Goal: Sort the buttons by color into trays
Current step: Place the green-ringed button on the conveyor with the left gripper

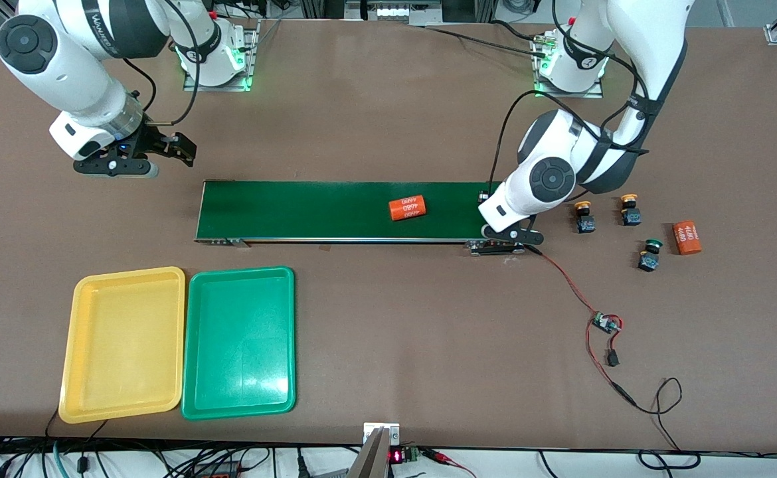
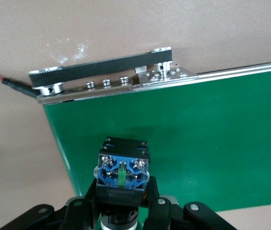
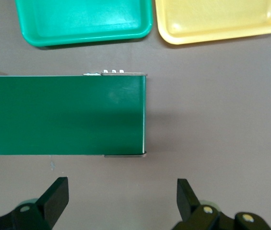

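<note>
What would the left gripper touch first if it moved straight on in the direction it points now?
Probably the conveyor belt. The left gripper is shut on a button and points down at the belt's end toward the left arm's end of the table. The button would likely touch first; the height above the belt is unclear.

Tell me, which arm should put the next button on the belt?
Left, probably. The left gripper is shut on a button right over the belt. The right gripper waits open, holding nothing, over the table near the belt's trays end.
</note>
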`<state>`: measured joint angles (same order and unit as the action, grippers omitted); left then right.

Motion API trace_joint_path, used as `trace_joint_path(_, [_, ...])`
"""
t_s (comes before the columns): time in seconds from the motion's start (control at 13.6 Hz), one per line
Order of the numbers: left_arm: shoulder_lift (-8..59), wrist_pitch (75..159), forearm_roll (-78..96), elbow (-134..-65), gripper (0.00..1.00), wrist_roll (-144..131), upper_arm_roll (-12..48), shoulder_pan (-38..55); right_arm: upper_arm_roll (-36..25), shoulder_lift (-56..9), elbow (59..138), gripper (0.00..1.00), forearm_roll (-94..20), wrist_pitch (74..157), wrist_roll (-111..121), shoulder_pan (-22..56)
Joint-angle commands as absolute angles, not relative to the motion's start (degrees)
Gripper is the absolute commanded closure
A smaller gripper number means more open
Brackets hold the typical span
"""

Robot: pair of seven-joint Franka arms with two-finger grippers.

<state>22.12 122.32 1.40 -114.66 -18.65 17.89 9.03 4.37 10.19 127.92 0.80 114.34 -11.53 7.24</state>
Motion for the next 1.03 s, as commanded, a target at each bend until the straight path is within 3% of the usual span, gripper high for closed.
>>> trace_joint_path(0.0, [20.83,124.98,2.73,-116.72,0.89,-18.63,17.58,9.49,4.22,9.85,128.76,0.0,-0.08,117.06,-13.0,10.01])
trace_joint_path(0.07, [20.83,125.07,2.72,-116.54,0.78,-18.2,17.58,9.49,4.31,9.58,128.76,0.0,-1.83,117.68,-14.23,10.45])
trace_joint_path(0.22, [20.48,125.77,2.73,-116.37,0.0,-17.85,17.58,9.49,4.31,8.88,128.67,0.0,-2.29,118.3,-16.69,12.56])
trace_joint_path(0.59, [16.53,117.61,2.29,-110.84,0.0,-17.23,15.74,8.71,4.31,5.81,128.41,0.0,-2.2,121.28,-25.57,18.62])
trace_joint_path(0.96, [17.13,117.95,-3.75,-110.83,0.0,-12.14,5.02,4.94,4.31,4.4,127.97,0.0,-2.2,122.08,-27.77,20.04])
